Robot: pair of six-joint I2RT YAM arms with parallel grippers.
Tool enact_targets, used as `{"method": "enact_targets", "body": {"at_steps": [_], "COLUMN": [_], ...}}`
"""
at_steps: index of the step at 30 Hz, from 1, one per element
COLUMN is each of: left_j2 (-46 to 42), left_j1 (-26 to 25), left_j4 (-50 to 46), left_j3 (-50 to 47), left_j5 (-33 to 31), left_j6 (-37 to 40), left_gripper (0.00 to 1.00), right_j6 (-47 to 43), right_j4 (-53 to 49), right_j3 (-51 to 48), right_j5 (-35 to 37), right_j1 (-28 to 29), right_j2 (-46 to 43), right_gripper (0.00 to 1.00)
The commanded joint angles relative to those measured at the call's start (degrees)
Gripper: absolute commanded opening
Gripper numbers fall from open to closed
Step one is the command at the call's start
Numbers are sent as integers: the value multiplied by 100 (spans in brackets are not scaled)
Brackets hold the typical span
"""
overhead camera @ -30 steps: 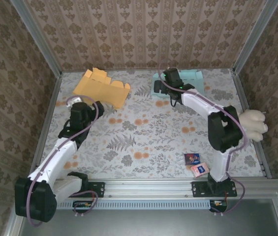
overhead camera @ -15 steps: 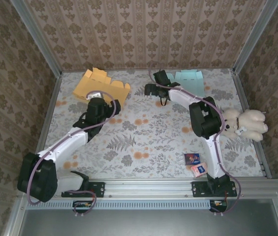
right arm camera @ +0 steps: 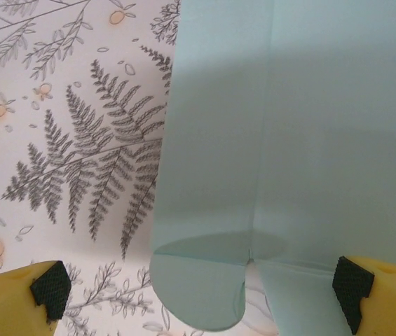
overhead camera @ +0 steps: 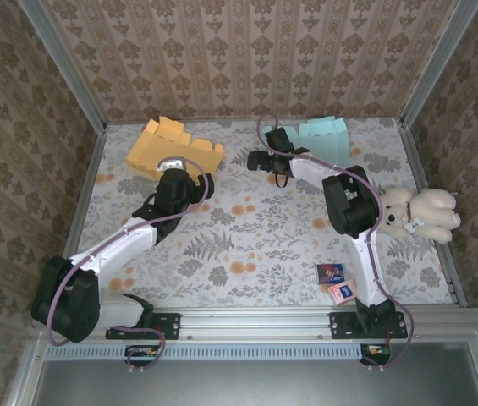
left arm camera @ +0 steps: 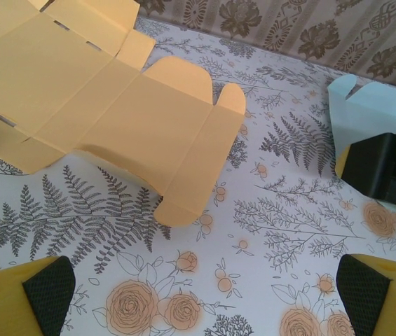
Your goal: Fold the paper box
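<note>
Left gripper (left arm camera: 205,297): fingers spread wide, empty. Orange paper box (left arm camera: 106,119) lies unfolded ahead of the tips, apart. Right gripper (right arm camera: 201,287): fingers wide, empty. Light-blue paper box (right arm camera: 289,126) sits between and beyond them, contact unclear.

From where I stood I counted two flat paper box blanks on the tabletop (overhead camera: 247,237): one orange blank (overhead camera: 171,148) and one pale blue blank (overhead camera: 323,131). There was a single teddy bear (overhead camera: 425,213), cream-coloured. Two small packets lay side by side, a dark packet (overhead camera: 330,272) and a pink packet (overhead camera: 343,292). Two robot arms stood over the lot, the left arm (overhead camera: 120,245) and the right arm (overhead camera: 365,245).
</note>
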Motion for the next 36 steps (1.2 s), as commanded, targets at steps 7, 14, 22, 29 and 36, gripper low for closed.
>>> {"method": "enact_targets", "body": {"at_steps": [7, 14, 22, 29, 36], "left_j2": [-601, -900, -831, -760, -801], "left_j1": [-197, -573, -1057, -1310, -1313], "left_j4": [-238, -441, -485, -417, -355], "left_j3": [-206, -321, -250, -236, -243], "left_j5": [-492, -755, -1045, -1238, -1355], "left_j6": [59, 53, 64, 141, 291], "left_gripper": [100, 100, 100, 100, 100], "right_j6": [290, 488, 469, 373, 409], "right_j4": [535, 1146, 927, 310, -56], "right_j3": [-2290, -4388, -5545, -4511, -3151], "right_j5": [-650, -492, 776, 1824, 2755], "right_j1": [31, 26, 168, 562, 602], "right_j2": [-1375, -2741, -4155, -3809, -2884], "right_gripper": [100, 100, 100, 100, 99]}}
